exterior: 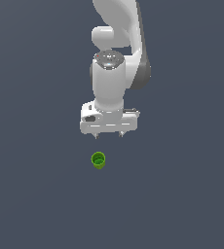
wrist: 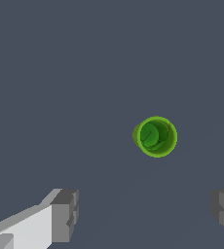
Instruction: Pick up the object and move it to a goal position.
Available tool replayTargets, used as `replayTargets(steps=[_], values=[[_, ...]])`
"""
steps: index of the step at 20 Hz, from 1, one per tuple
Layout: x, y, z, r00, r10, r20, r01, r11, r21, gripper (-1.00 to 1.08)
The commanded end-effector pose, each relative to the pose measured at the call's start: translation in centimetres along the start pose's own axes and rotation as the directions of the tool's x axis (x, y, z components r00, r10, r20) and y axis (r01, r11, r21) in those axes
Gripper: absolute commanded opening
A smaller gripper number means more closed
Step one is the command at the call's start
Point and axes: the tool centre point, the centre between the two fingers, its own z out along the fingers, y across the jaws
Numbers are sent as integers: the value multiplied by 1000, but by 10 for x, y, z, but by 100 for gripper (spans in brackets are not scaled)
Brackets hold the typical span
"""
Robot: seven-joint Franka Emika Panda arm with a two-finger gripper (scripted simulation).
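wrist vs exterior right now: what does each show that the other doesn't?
Only the wrist view: a look straight down into the green cup, showing its hollow inside, and the two grey fingertips close up, set wide apart with nothing between them.

Only the exterior view: the white arm and the whole hand from outside, with the cup lying apart from it, nearer the picture's bottom edge.

Both: the cup on the plain dark floor, ungrasped, and the open hand.

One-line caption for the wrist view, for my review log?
Open gripper above the floor, small green cup standing upright ahead of its jaws, not yet between them.
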Motion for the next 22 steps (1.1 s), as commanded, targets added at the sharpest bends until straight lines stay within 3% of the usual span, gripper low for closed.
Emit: replayTargets(steps=[1,11,22], values=[[2,3,6,999,-46,5,46,999,0,100],[12,18,37,958,-285,28,284,959,10,100],[21,37,73,847,-531,40,529,847,40,100]])
